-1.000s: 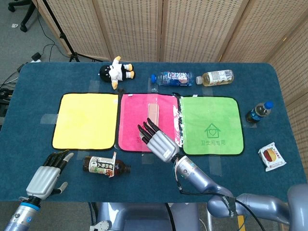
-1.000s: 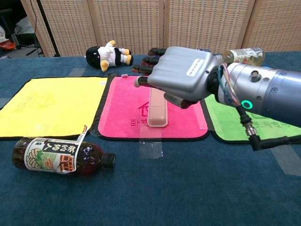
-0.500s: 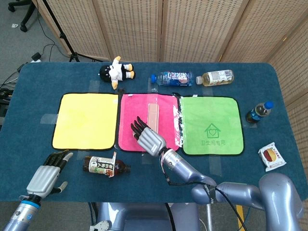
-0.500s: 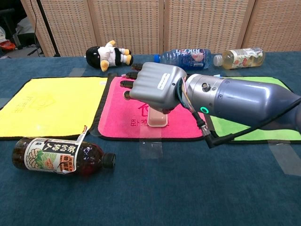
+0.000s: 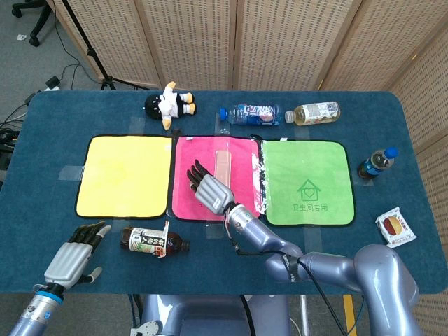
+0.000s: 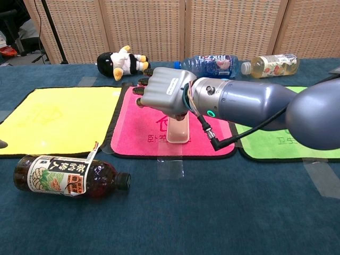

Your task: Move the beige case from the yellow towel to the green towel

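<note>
- Right hand point(image 5: 208, 189): hovering over the pink towel point(image 5: 187, 199), fingers apart, holding nothing.
- Beige case point(image 5: 223, 165): lying on the pink towel, just beside the right hand.
- Left hand point(image 5: 72, 257): resting near the table's front edge, fingers extended, empty.
- Yellow towel point(image 5: 124, 175), green towel point(image 5: 305, 182): flanking the pink one.

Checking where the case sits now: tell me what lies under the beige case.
The beige case lies lengthwise on the pink towel, not on the yellow towel or the green towel. In the chest view the right hand covers its far end, so that part's support is hidden.
</note>
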